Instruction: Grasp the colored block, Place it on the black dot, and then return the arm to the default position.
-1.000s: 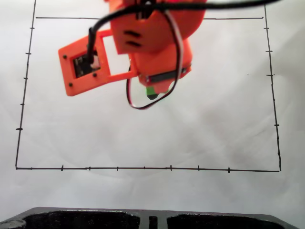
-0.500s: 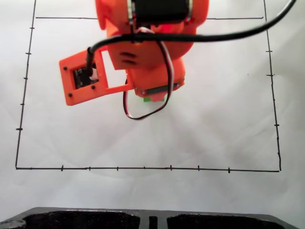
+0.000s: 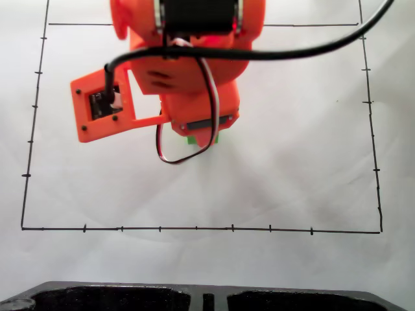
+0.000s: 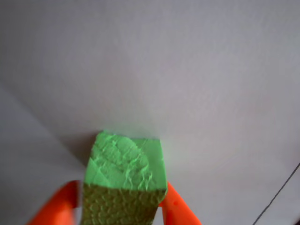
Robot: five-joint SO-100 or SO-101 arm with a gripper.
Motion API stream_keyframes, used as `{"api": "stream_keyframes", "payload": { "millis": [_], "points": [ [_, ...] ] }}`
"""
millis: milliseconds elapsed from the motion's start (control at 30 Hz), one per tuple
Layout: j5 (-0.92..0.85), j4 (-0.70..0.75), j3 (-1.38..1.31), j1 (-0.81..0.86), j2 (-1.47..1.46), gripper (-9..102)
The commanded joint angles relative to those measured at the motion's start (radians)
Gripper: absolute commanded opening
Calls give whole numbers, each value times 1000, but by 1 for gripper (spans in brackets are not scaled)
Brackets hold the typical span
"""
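Colored block point(image 4: 125, 180) sits clamped in the hand point(image 4: 123, 206): wrist view shows an orange finger point(image 4: 56, 208) pressed against its left face and the other against its right, jaws set only as wide as the cube. Top face is bright green with a cracked, scaly texture; the near face is in shadow and reads darker. White paper point(image 4: 197, 70) lies behind the block, with a soft shadow just past the block's far edge; cannot tell from this view whether the block touches the paper or hangs just above it. A thin black ruled line point(image 4: 276, 197) cuts the paper well to the right of the block. In the fixed view the block point(image 3: 192, 138) is just a green sliver peeking out under the lower edge of the orange arm point(image 3: 188, 71), which covers most of it. Arm body sits above the block in that view, its rectangular frame point(image 3: 104, 110) sticking out to the block's left, and a black and red wire loop point(image 3: 170, 155) hangs just left of and below the block. A thick black cable point(image 3: 311, 48) runs from the arm up and away to the right of the block. Block is inside the ruled rectangle point(image 3: 194, 229), in its upper half, well above the bottom line. Black dot not identifiable in either view.
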Motion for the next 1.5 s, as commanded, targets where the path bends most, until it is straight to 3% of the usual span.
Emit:
{"api": "stream_keyframes", "payload": {
  "millis": [0, 367, 833, 1067, 1267, 1467],
  "points": [
    [-9, 0, -43, 0, 12, 30],
    [-38, 89, -43, -15, 137, 50],
    [-241, 166, 63, -8, 592, 53],
    [-365, 64, 341, 51, 897, 47],
    [-360, 8, 578, 95, 1173, 37],
    [-278, -32, 759, 114, 1411, 15]
  ]
}}
